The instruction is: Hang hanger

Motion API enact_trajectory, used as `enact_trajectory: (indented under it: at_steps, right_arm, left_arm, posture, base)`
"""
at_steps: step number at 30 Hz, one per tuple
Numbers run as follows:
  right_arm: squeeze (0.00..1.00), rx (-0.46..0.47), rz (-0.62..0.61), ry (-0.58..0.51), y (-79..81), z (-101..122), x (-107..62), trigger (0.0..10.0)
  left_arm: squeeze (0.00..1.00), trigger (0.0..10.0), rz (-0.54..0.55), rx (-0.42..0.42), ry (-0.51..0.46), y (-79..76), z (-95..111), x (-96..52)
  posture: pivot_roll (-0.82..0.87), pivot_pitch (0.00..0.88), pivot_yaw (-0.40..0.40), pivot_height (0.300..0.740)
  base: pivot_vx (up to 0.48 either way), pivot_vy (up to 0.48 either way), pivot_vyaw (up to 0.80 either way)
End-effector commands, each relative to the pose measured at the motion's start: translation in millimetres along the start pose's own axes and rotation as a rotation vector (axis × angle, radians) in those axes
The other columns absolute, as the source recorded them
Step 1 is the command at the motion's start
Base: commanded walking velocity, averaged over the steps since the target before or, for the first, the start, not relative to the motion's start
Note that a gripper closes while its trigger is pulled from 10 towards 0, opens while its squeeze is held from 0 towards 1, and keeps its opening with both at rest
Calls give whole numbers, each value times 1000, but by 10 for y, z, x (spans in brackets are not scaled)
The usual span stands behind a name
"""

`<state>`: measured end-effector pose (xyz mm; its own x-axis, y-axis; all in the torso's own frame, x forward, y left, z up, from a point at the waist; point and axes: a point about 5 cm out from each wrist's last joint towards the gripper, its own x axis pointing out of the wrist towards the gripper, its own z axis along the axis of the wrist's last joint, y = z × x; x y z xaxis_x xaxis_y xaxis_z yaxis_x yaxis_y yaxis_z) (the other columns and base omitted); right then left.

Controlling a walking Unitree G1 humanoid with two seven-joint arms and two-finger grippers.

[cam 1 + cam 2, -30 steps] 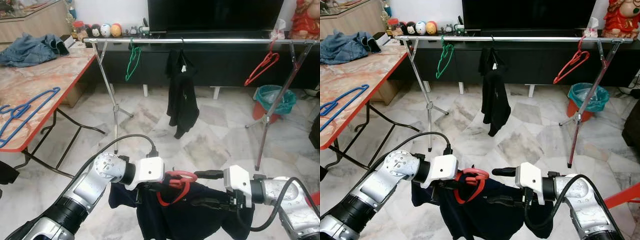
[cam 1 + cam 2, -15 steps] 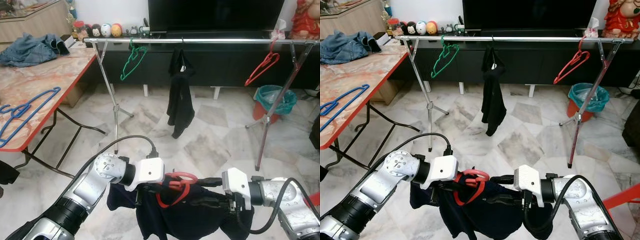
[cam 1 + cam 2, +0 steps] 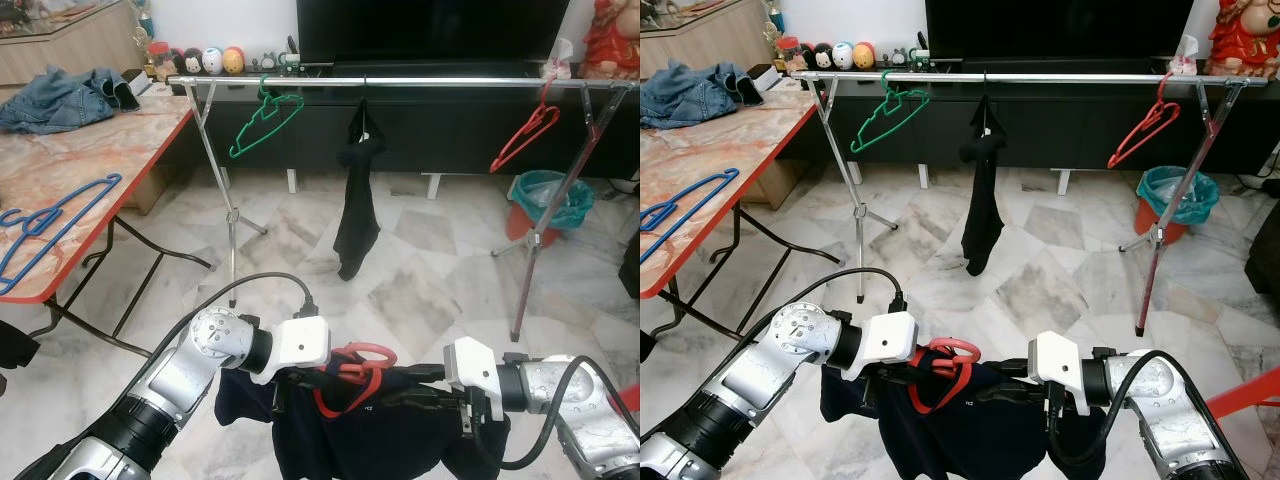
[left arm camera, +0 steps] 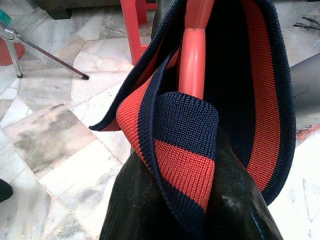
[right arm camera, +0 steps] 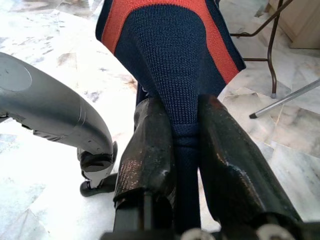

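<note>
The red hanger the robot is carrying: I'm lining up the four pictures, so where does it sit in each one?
Left eye view: red hanger low at centre, between the left hand and right hand.
Right eye view: low at centre, above the navy garment.
Left wrist view: its red stem runs up from the collar.
Right wrist view: I cannot make it out.
Shared landmark: the garment's red-striped collar.

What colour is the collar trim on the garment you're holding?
Navy with an orange-red stripe; clearest in the left wrist view.
</note>
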<state>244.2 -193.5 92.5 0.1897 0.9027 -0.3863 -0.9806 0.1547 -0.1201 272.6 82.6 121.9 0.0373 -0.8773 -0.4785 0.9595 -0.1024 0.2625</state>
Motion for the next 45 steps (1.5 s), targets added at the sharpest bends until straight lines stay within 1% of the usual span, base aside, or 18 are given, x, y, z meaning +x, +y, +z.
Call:
enact_trajectory:
  at_steps: [1, 10, 11, 12, 22, 45]
  right_arm:
    - [0, 28, 58, 24, 83, -65, 57, 0]
    - [0, 28, 70, 35, 101, -77, 71, 0]
    - [0, 28, 72, 35, 104, -76, 75, 0]
    - [0, 28, 73, 35, 105, -76, 76, 0]
    - [0, 29, 78, 42, 120, -89, 88, 0]
    - [0, 31, 80, 42, 127, -93, 95, 0]
  left_arm:
    - [0, 10000, 44, 52, -76, 81, 181, -52]
    - [0, 10000, 64, 55, -94, 105, 211, -52]
    - [525, 10000, 67, 53, -99, 112, 216, -54]
    - [1000, 10000, 70, 50, -103, 118, 219, -56]
    - [1000, 10000, 88, 41, -113, 148, 226, -72]
    - [1000, 10000, 84, 36, -112, 146, 223, -81]
  posture:
    - [2, 22, 32, 740]
    - [2, 21, 32, 740]
    - [3, 22, 33, 740]
    - [3, 22, 33, 740]
    - [2, 22, 34, 740]
    - [3, 23, 33, 740]
  base:
    - [0, 0, 0]
    - [0, 0, 0]
    - [0, 0, 0]
    - [0, 0, 0]
    - [0, 0, 0]
    - [0, 0, 0]
